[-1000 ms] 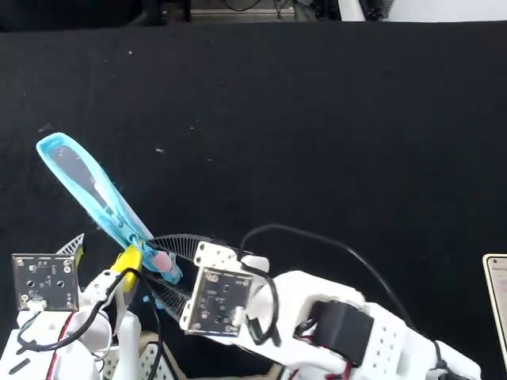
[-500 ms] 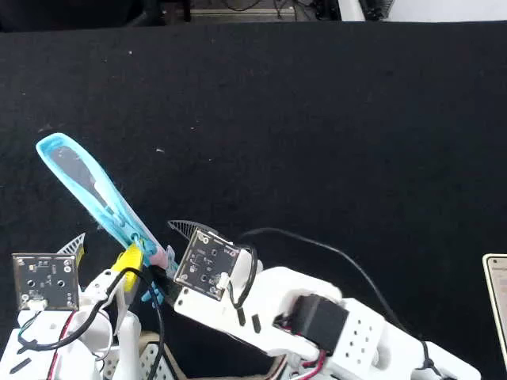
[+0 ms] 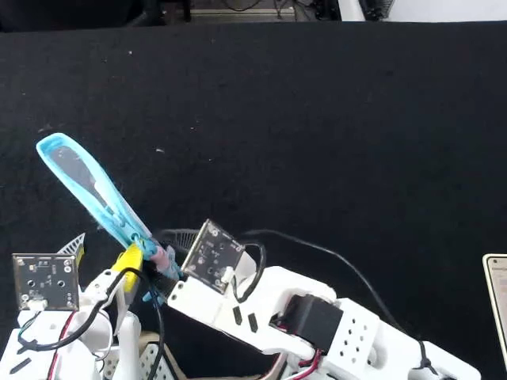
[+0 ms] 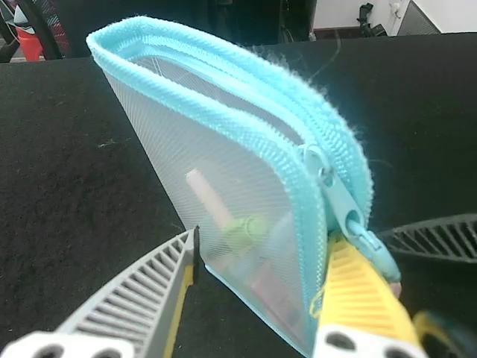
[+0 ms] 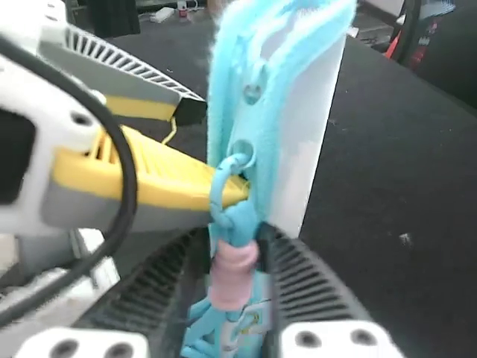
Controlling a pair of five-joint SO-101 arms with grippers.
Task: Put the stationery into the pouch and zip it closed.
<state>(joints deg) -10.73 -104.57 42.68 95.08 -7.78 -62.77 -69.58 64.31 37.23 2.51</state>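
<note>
Now the left tool [image 4: 264, 250] is open, one finger against the pouch's zipper end, the pouch on edge over the counter [image 3: 317, 119]; stationery [image 4: 212, 205] is showing through the mesh; the right tool [image 5: 235, 237], just beside the left, is pinching the pink pull [image 5: 233, 272] hanging at that same end.
</note>
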